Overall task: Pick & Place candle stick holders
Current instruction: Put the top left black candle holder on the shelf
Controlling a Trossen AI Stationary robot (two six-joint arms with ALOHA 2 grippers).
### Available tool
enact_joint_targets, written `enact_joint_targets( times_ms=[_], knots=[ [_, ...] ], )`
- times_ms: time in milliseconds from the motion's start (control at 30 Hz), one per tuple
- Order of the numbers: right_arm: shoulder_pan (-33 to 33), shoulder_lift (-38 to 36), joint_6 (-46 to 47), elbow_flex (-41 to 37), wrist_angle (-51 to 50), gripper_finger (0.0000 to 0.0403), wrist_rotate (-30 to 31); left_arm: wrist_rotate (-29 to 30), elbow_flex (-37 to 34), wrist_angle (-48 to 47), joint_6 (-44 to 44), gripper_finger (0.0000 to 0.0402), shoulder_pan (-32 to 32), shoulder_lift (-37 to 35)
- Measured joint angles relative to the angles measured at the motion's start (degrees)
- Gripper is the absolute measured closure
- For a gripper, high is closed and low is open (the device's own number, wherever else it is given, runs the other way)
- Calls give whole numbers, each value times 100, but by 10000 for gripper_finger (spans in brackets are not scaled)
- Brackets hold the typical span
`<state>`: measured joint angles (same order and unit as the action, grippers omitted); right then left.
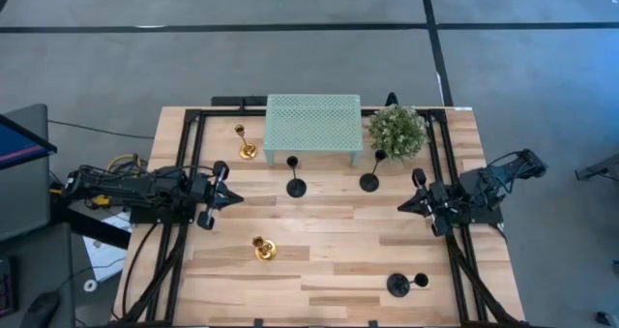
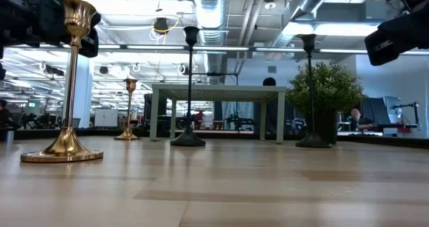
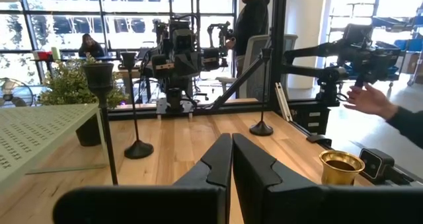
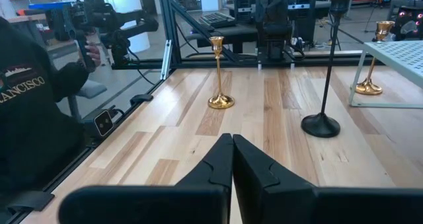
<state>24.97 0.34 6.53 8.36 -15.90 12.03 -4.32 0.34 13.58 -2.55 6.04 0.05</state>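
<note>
Both arms wait at the wooden surface's (image 1: 329,270) sides, left gripper (image 1: 230,197) and right gripper (image 1: 407,205) jaws pressed together. Five slim candlestick holders (image 1: 295,186) stand scattered between them; jaws must spread before closing squarely on a stem.

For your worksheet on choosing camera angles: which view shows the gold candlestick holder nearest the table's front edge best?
The low view: the front gold holder stands whole, cup to base. The high view shows it from above only; the right wrist view shows it farther off; the left wrist view catches just its cup.
</note>
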Motion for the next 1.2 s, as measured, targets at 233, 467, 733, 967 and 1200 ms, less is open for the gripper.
enact_joint_targets(
  times_ms=[233,467,733,967,1200],
  knots=[
    [0,1,1,0,4,403,0,0,0,22,-2,389,-2,0],
    [0,0,2,2,53,403,0,0,0,124,-11,389,-1,-2],
    [2,0,258,-2,-106,403,-13,0,0,118,-15,389,-2,9],
    [2,2,258,-2,-150,403,-13,0,0,114,-17,389,-2,9],
    [2,2,258,-2,-166,403,-13,0,0,117,-17,389,1,9]
  ],
)
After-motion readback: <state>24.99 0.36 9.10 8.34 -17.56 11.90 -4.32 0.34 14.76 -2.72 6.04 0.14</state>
